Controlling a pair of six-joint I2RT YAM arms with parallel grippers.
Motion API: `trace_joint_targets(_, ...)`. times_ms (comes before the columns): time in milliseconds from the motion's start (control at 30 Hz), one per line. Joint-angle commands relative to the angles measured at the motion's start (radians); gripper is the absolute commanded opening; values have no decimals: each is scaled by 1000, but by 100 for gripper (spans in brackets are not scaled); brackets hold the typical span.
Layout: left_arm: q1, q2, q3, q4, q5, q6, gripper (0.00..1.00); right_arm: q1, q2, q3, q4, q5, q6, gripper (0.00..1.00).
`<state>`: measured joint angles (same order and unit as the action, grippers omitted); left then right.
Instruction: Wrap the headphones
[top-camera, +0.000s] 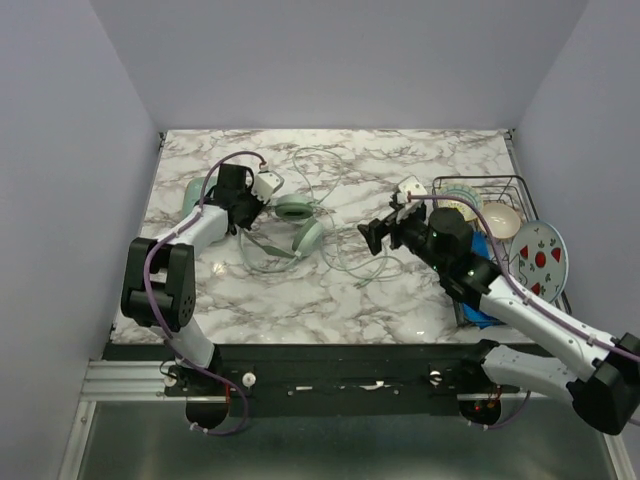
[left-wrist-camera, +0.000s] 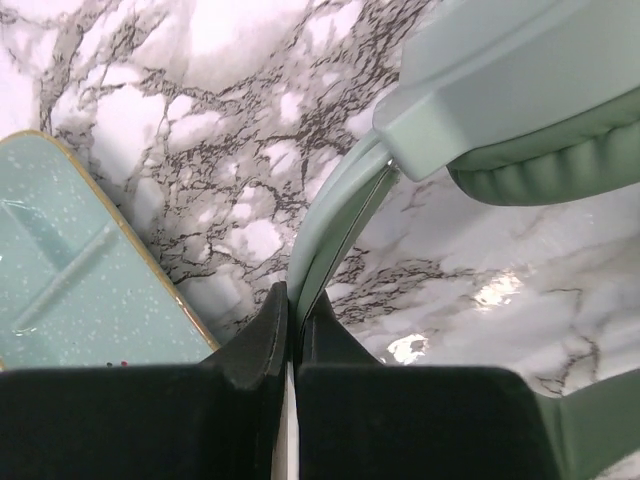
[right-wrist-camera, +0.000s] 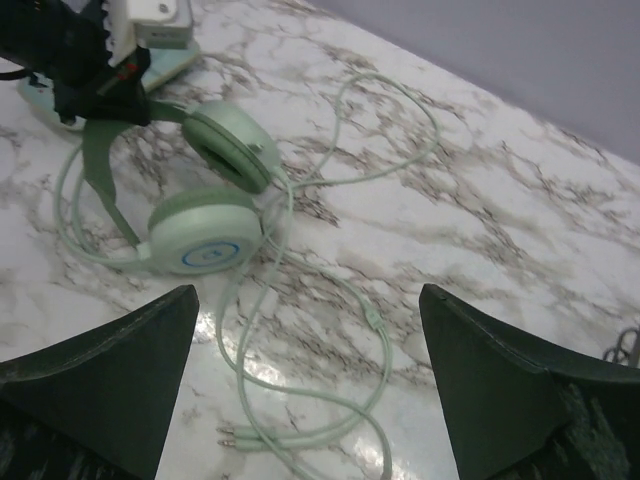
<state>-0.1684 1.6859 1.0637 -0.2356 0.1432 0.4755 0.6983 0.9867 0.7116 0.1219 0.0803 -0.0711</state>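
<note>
The pale mint-green headphones (top-camera: 298, 224) lie left of the table's middle, with the two ear cups side by side and the headband arching left. My left gripper (top-camera: 250, 212) is shut on the headband (left-wrist-camera: 335, 225), with one ear cup (left-wrist-camera: 540, 110) just beyond it. The thin cable (top-camera: 340, 175) loops toward the back and then forward to the right. My right gripper (top-camera: 372, 236) is open and empty, hovering above the cable's front loop (right-wrist-camera: 380, 340) and its plugs (right-wrist-camera: 235, 435). The right wrist view shows both ear cups (right-wrist-camera: 205, 232) and my left gripper (right-wrist-camera: 100, 70).
A flat mint-green case (top-camera: 193, 195) lies just left of my left gripper and shows in the left wrist view (left-wrist-camera: 70, 270). A wire dish rack (top-camera: 490, 190) with a bowl (top-camera: 500, 218), a strawberry plate (top-camera: 540, 258) and a blue cloth (top-camera: 482, 252) are at the right edge.
</note>
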Motion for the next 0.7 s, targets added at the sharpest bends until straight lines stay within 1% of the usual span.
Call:
trace_joint_targets(0,-28,-106,22,-65,90,-8,0,6,175,184,25,-238,-107,100)
trace_joint_targets(67,-36,-143,22,-77,99,-11,0,12,248,233,42,-289,-168,100)
trace_joint_targets(100,-45,-153,24,-93,102,-11,0,21,279,285,45,-309,-189,100)
trace_joint_targets(133,-52,-166,25,-100,107,-11,0,26,338,305,47,-333,-231,100)
trace_joint_targets(200,-69,-198,27,-120,117,-9,0,41,389,351,54,-395,-271,100)
trace_joint_targets(333,-89,-238,28,-145,128,-6,0,69,461,353,82,-471,-393,99)
trace_joint_targets(500,-105,-261,28,-166,122,8,0,104,526,316,177,-429,-438,98)
trace_joint_targets(600,-112,-272,32,-180,136,12,0,107,578,359,156,-344,-424,98)
trace_joint_targets(667,-117,-281,32,-182,136,15,0,107,608,396,112,-279,-438,99)
